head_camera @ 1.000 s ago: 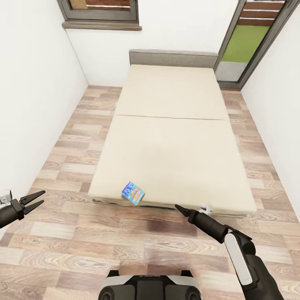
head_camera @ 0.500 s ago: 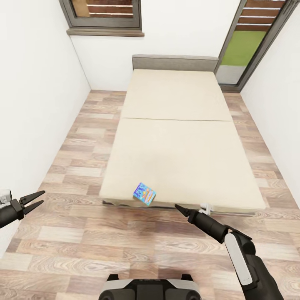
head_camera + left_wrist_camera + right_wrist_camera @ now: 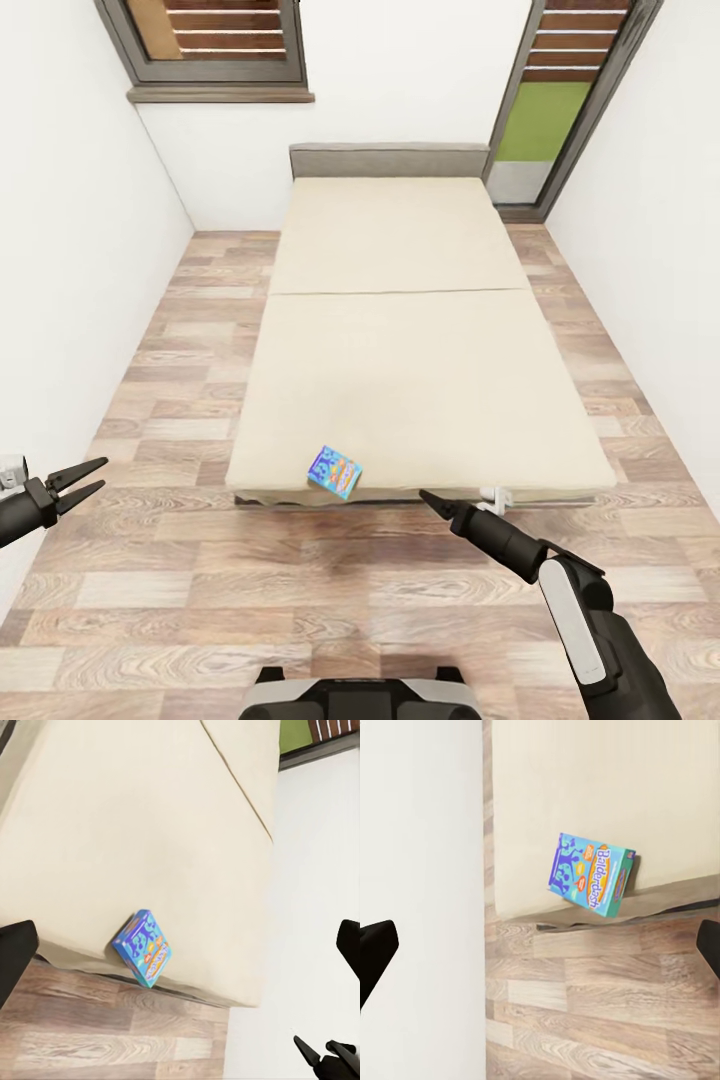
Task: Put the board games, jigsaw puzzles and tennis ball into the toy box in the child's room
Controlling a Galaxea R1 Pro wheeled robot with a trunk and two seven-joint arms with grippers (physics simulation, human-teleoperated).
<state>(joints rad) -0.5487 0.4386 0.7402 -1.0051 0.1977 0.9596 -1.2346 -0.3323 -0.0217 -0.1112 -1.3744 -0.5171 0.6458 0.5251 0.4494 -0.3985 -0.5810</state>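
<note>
1. The child's room [image 3: 90, 200] has white walls on both sides of the bed, a wood-plank floor [image 3: 330, 590] and grey-framed windows [image 3: 205, 45] on the far wall beyond the headboard.
2. The bed [image 3: 400, 300] runs lengthwise away from the robot, its beige mattress in two sections meeting at a seam across the middle, with a grey headboard [image 3: 390, 160] at the far end against the wall.
3. The right arm [image 3: 590, 630] reaches from the floor side toward the foot of the bed, and the robot's dark base [image 3: 350, 695] sits on the floor well short of the bed.
4. The small blue board game [image 3: 335, 471] lies at the foot edge of the bed, nearer the bed's left corner than its right, tilted askew and partly overhanging the edge. In the right wrist view the box [image 3: 592, 875] shows the word "Balderdash" on its face; in the left wrist view it [image 3: 142, 948] sits at the mattress edge above the floor.
5. The left gripper [image 3: 82, 479] hovers over the floor, well off the bed's left corner, its two fingers spread apart and holding nothing.
6. The right gripper [image 3: 432, 499] hangs just below the foot edge of the bed, to the right of the board game and apart from it; its fingers are spread wide open, with nothing between them.
</note>
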